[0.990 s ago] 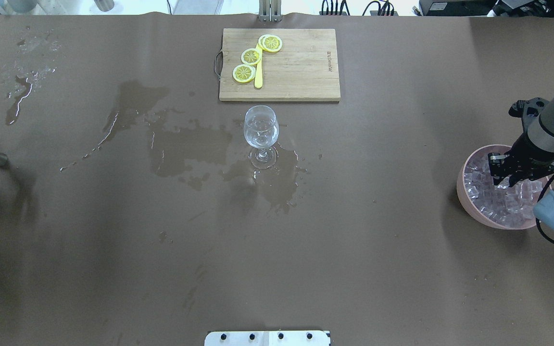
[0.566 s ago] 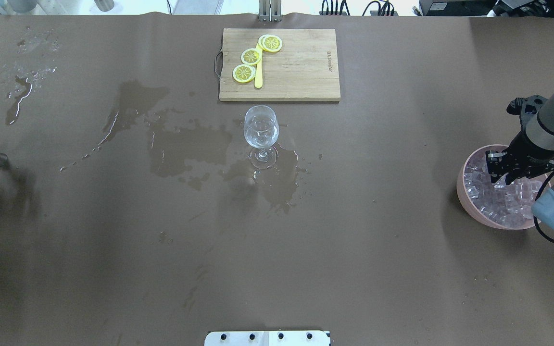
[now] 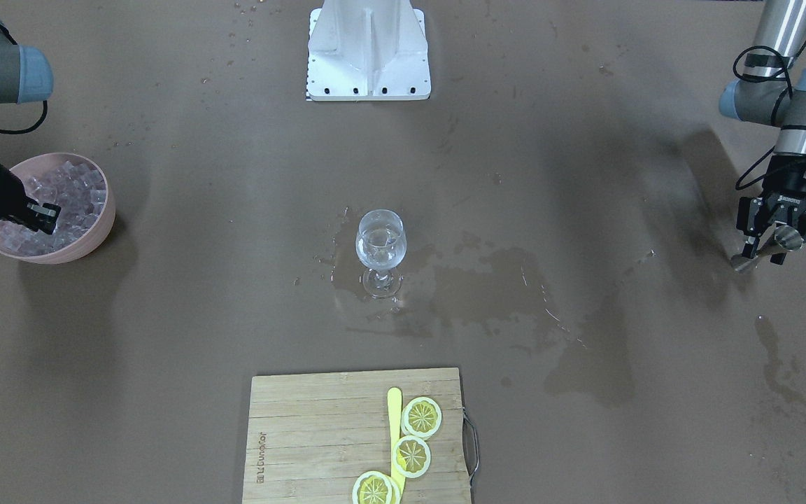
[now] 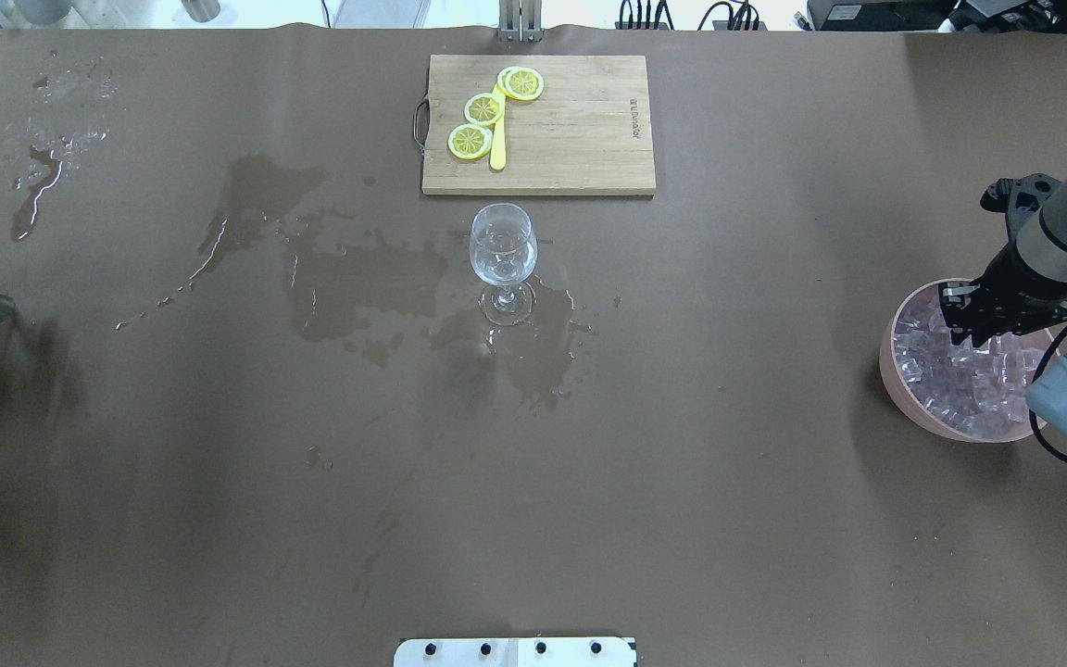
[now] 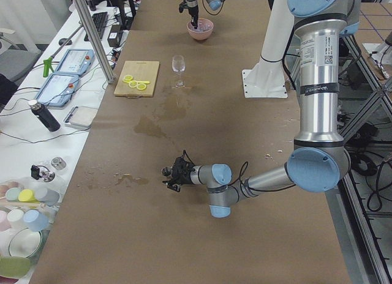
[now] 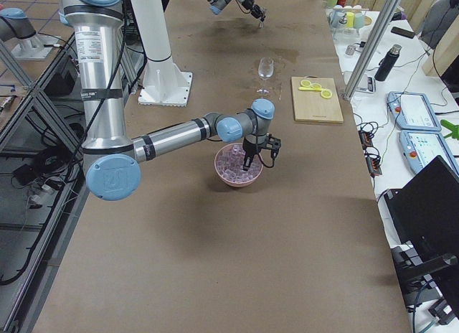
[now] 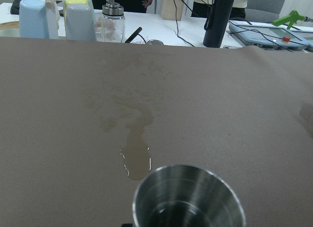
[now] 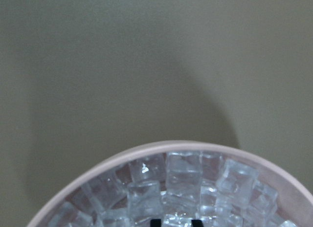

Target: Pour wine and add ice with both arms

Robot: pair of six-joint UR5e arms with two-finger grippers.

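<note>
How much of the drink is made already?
Done: the wine glass holds a little clear wine, and the left pincer is closing around the metal cup off to one side. In hand: the right pincer is among the ice in the pink bowl; a grip on a cube cannot be judged. Left: ice into the glass.

even overhead light; soft shadows, glinting wet patches (image 4: 357, 287) on the table (image 4: 774, 519).
</note>
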